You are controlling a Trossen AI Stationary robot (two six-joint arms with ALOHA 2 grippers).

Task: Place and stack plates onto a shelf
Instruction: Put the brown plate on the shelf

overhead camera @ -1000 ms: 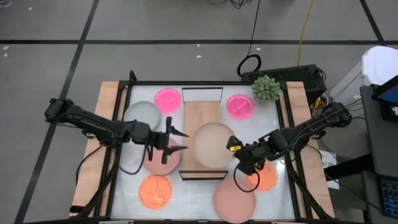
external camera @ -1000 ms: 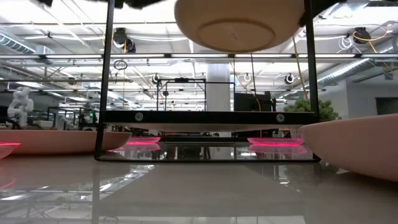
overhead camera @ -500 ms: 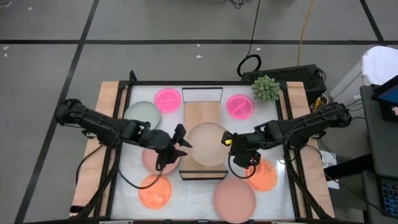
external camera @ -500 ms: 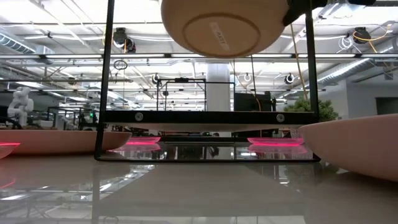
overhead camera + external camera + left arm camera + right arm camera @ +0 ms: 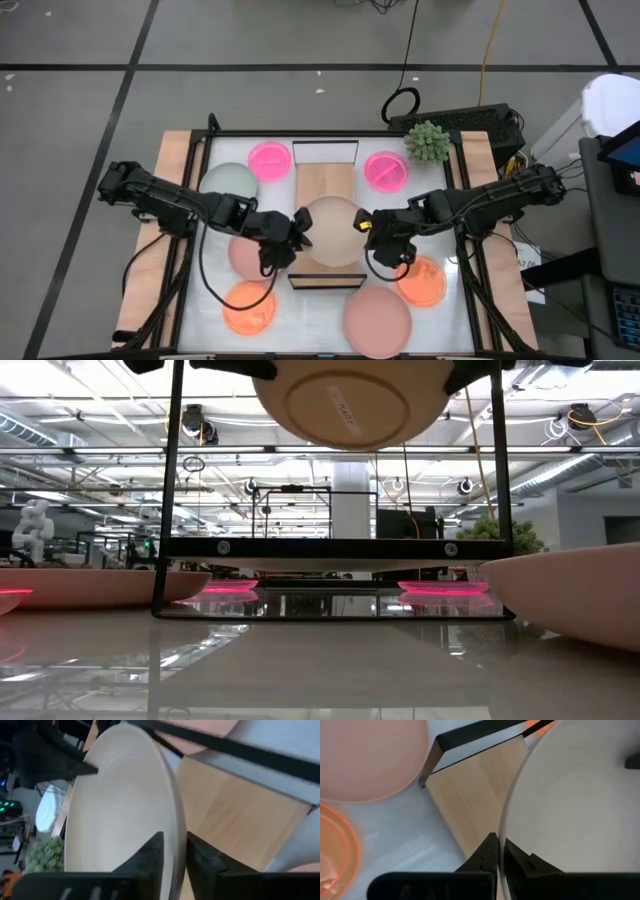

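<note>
Two grippers pinching one beige plate (image 5: 331,232) from opposite sides, above the shelf (image 5: 325,180) in the middle of the table (image 5: 215,285). Left gripper (image 5: 299,232) at the plate's left rim, fingers (image 5: 150,855) narrowed on either side of the rim but not seen pressing it. Right gripper (image 5: 366,228) at the right rim, fingers (image 5: 487,852) clamped on the edge.

From above: plate seen nearly face-on, covering the near half of the shelf board. From table height: plate's underside (image 5: 345,405) seen hanging high, clear of the board, tilted slightly; embossed writing on the base ring, too small to read. Left wrist view: the plate's rim between the fingers, light wood below and the black wire frame (image 5: 240,750) crossing behind.

Elsewhere on the table, seen from above: two hot-pink plates (image 5: 268,158) (image 5: 386,170) either side of the shelf's far end; grey-green plate (image 5: 228,182) toward the left edge; dusty-pink plate (image 5: 245,257) partly under the left arm; orange plate (image 5: 247,305) near the front-left corner; second orange plate (image 5: 422,282) near the right edge; large dusty-pink plate (image 5: 377,322) at the front edge. Spiky green plant (image 5: 427,143) at the far-right corner.
</note>
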